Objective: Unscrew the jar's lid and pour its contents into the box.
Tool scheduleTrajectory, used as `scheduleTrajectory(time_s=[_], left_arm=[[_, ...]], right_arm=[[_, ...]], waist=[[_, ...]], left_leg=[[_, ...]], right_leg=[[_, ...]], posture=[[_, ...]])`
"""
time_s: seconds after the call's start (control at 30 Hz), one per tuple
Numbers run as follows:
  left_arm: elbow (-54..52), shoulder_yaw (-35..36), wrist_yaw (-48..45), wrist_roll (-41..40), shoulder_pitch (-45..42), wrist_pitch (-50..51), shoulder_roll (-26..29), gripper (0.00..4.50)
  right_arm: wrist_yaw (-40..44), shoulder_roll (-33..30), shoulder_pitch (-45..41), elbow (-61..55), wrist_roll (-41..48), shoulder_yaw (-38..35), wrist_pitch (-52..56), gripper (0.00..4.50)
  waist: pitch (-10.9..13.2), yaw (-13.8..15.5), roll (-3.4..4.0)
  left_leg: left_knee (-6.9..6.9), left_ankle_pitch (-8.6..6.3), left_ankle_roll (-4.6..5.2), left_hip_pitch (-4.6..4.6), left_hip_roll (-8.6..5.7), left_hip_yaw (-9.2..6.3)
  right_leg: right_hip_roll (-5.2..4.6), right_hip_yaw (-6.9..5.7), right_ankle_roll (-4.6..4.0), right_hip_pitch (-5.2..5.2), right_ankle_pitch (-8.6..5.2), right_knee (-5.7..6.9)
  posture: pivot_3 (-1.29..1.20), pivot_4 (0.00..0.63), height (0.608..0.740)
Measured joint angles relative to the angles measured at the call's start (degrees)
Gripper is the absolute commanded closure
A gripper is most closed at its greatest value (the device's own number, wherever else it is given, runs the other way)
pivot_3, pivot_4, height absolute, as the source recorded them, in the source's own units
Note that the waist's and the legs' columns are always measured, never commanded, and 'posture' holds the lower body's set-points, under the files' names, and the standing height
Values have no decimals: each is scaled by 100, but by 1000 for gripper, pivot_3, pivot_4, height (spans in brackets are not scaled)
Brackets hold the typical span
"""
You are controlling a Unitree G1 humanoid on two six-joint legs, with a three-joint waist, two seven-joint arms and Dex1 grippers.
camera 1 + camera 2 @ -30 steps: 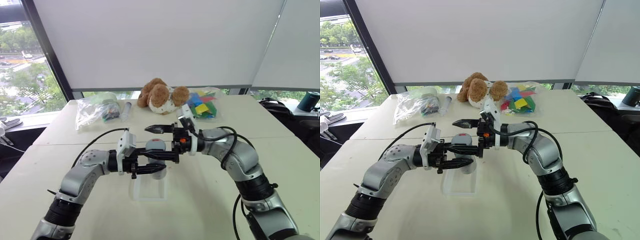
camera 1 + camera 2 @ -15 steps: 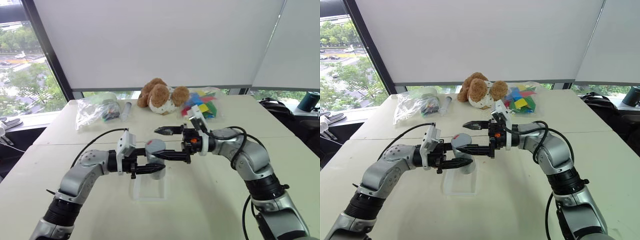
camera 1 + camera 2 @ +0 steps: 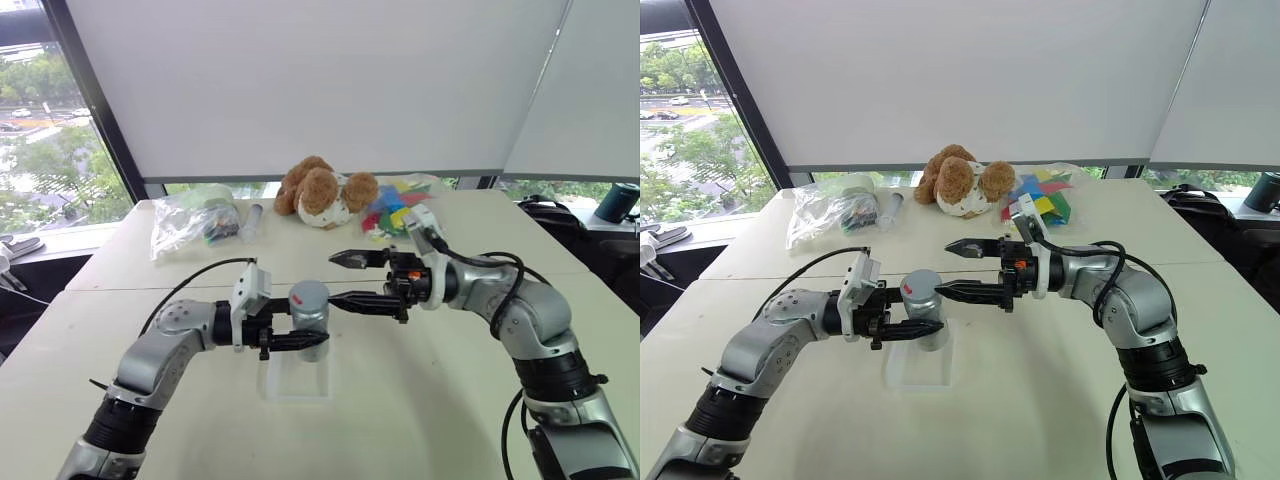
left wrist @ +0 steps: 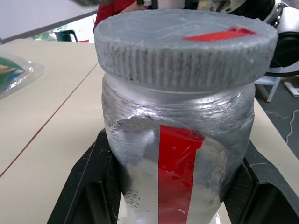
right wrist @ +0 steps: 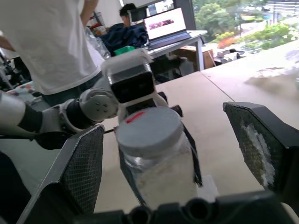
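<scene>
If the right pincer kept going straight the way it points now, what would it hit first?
Most likely the jar's lid: the open right pincer points level at it, the lid lying between its fingers' lines. The left pincer holds the jar just behind.

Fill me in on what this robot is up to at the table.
The left gripper is shut on the jar, holding it upright just above the clear box on the table. The lid is on the jar. The right gripper is open, pointing at the jar from the side, its fingertips close to the lid but not touching it. Nothing has been poured yet. At the far edge sit a plush dog and bags of small items.
</scene>
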Motion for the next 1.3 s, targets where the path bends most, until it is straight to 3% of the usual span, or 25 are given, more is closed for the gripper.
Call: scheduleTrajectory(time_s=[0.47,0.57,0.63,0.67,0.87,0.97,1.1,1.2,1.3], left_arm=[[-9,-8,-27,0,19,1,-2,2397],[-11,-8,-27,0,19,1,-2,2397],[-14,-8,-24,0,19,1,-1,2397],[-17,-7,-23,1,18,1,1,2397],[-27,7,-31,-87,12,12,1,2397],[-169,1,-57,-117,-38,-12,13,2397],[-164,-8,-87,-118,19,-8,43,2397],[-172,56,-65,-125,68,-23,59,2397],[-177,205,-20,-175,92,-80,68,2397]], right_arm=[[-134,240,-248,59,-583,696,-191,59],[-99,333,-246,88,-624,740,-295,912],[-35,365,-245,82,-633,762,-332,1989],[-13,365,-236,82,-636,763,-337,2267],[-92,521,-176,82,-384,575,-109,2246],[-344,792,-128,62,543,-50,438,2246],[-909,695,-27,-108,1543,-1007,964,2246],[-1088,173,776,-220,1170,-1375,570,2246],[-1046,-254,1846,-7,154,-1591,-599,2246]], waist=[[0,5,0],[0,2,0],[0,8,0],[0,9,0],[0,10,0],[0,11,2],[-1,22,0],[-3,91,-3],[-2,127,-3]], left_leg=[[1,0,0,-1,-1,0],[0,0,0,-1,0,0],[0,0,0,-1,-1,0],[0,0,0,-1,-1,0],[0,0,0,-1,-1,0],[0,0,0,-1,-1,-1],[0,0,0,-1,-2,-2],[1,-1,1,-1,-4,2],[1,-1,1,-1,-3,12]], right_leg=[[0,0,0,-1,0,0],[0,0,0,-2,0,1],[0,0,0,-2,0,1],[0,0,0,-1,0,1],[0,0,0,-1,0,1],[-1,3,0,-1,0,1],[-1,3,-1,0,0,0],[-1,3,-1,6,0,-7],[-2,5,0,5,0,-6]], posture=[[0,150,740],[0,150,740],[0,150,740],[0,150,740],[0,150,740],[0,150,740],[0,150,740],[0,150,740],[0,150,740]])
